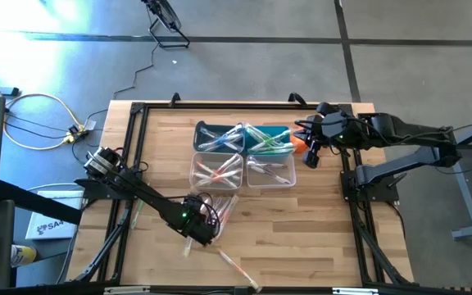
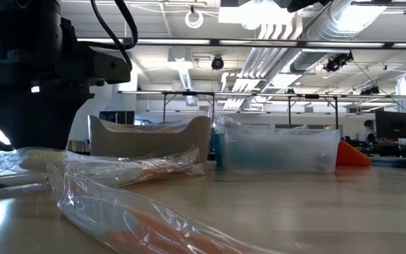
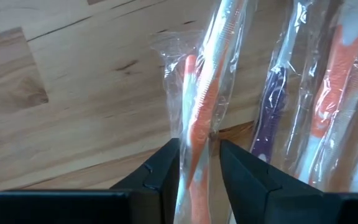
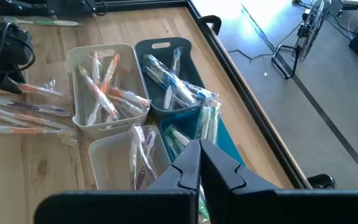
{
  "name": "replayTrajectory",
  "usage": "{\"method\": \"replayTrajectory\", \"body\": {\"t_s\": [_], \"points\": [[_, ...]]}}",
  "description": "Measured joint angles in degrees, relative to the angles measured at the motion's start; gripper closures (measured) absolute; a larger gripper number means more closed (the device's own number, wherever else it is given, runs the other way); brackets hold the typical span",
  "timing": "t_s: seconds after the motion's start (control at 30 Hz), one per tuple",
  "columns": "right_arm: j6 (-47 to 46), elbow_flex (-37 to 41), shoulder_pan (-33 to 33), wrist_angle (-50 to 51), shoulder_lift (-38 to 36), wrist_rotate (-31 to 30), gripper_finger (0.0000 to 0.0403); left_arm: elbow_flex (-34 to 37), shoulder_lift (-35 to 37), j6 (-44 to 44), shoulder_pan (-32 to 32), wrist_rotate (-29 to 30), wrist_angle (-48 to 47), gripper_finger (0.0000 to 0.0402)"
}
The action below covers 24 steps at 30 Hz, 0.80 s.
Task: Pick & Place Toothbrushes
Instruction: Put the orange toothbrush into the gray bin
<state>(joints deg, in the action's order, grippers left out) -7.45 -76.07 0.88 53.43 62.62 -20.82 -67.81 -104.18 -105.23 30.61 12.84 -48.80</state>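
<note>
Orange toothbrush (image 3: 197, 118) between left pincer (image 3: 199, 163) fingers, on table (image 3: 73, 93)

The toothbrushes (image 1: 242, 138) are thin sticks in clear crinkly wrappers, split between two spots. In the high view, many fill the four small bins at the frame's centre — pale blue and green ones in the upper pair, orange-pink and whitish ones in the lower pair, lying crisscrossed and tilted. A loose cluster (image 1: 220, 206) lies flat on the tabletop at lower centre-left, with one stray brush (image 1: 236, 269) farther down toward the bottom edge. In the left wrist view an orange-handled brush (image 3: 199, 118) runs up the middle of the frame — a purple one (image 3: 269, 121) and more orange ones (image 3: 331, 93) lie beside it at the right.
</note>
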Motion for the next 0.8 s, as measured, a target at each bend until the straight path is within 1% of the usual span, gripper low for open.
{"method": "replayTrajectory", "body": {"t_s": [0.2, 0.53, 0.8], "points": [[0.21, 0.0, 0.0, -0.02, -0.01, -0.01, 0.04, 0.0, 0.0, -0.02, 0.0, 0.04, -0.14, 0.0311], [0.21, 0.01, -0.01, 0.0, -0.01, -0.02, 0.04, 0.0, 0.0, -0.26, 0.0, 0.2, -0.83, 0.0378], [0.22, 0.01, -0.01, 0.02, -0.01, -0.01, 0.04, -0.04, 2.66, -0.07, 0.02, -1.86, -2.85, 0.0393]]}}
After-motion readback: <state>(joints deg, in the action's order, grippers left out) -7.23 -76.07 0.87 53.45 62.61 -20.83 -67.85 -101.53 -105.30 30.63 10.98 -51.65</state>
